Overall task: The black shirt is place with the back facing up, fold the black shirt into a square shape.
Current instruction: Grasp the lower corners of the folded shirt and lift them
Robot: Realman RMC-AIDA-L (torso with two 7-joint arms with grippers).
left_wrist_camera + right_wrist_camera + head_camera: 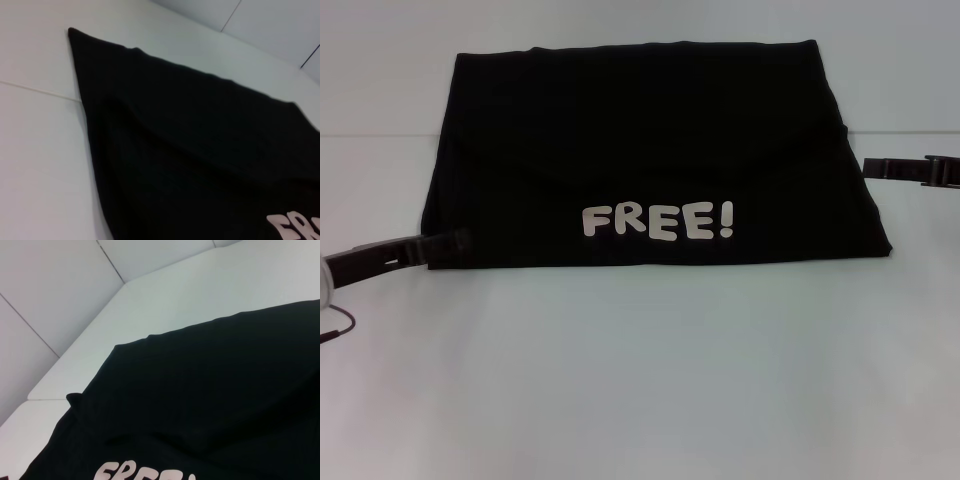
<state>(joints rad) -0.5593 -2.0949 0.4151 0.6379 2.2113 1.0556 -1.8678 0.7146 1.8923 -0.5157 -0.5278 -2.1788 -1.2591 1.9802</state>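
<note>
We see the black shirt (pixel 650 150) folded (lettering up) on the desk (pixel 640 380), left end effector (pixel 450 245) and right end effector (pixel 875 167) at its edges, grips unclear.

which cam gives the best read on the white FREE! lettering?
Head view: the whole white FREE! lettering reads upright on the folded black cloth shirt. Left wrist view catches only its first letters at the frame edge; right wrist view crops the bottom.

The black shirt (pixel 650 150), folded into a broad rectangular packet, lies flat on the white table (pixel 640 380) with its white "FREE!" lettering (pixel 658 221) upright near the front edge and a curved fold seam crossing its upper layer.
</note>
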